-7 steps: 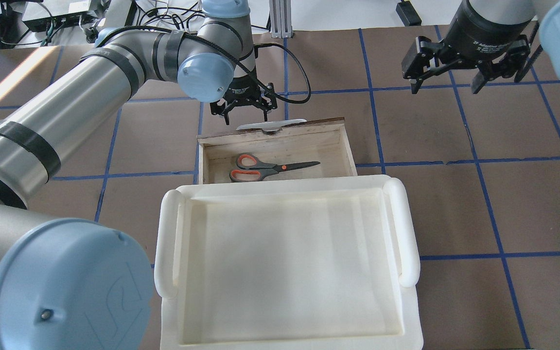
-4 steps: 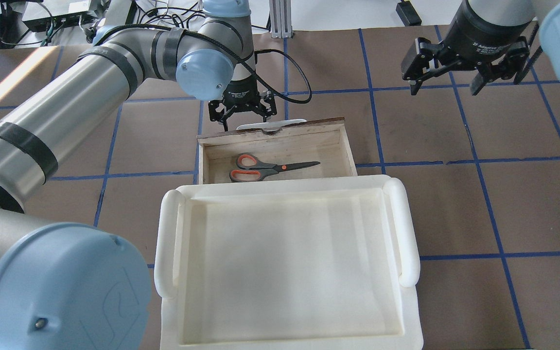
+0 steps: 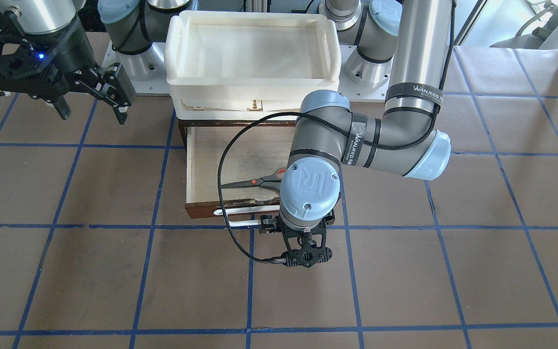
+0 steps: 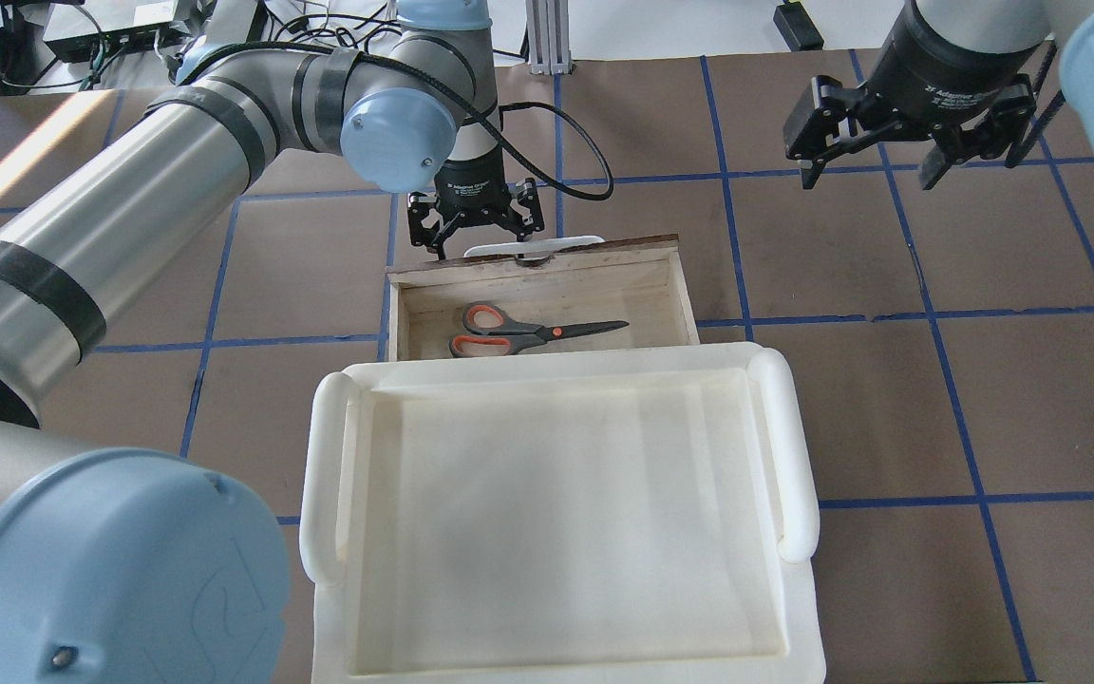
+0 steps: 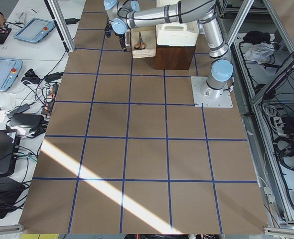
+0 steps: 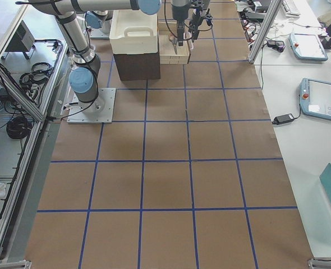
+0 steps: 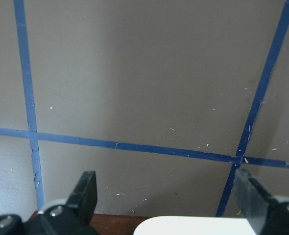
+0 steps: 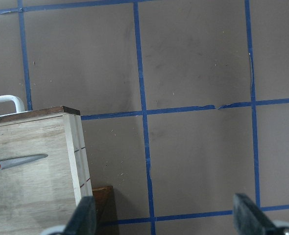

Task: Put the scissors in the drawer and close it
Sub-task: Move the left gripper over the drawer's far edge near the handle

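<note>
The scissors (image 4: 533, 331) lie flat inside the open drawer (image 4: 683, 299), so I judge only the closing remains. The left gripper (image 4: 479, 236), fingers spread, hangs at the white bar handle (image 4: 547, 242). It should press squarely near mid-front so the box slides straight. The right gripper (image 4: 865, 176) hovers well apart, jaws wide. The overhead view shows the scissors whole, while the front-facing view hides their loops behind the left wrist.

Table (image 4: 889, 399): flat brown covering, blue tape lines forming square grid.
Dark wooden cabinet (image 5: 174, 59): stands directly on surface, robot side, between the two arm bases.
White base plate (image 5: 212, 94) of left arm: flat on surface, just beside cabinet.
White base plate (image 6: 91, 106) of right arm: same, opposite side.
Sunlight band (image 5: 87, 173): diagonal across left end.
</note>
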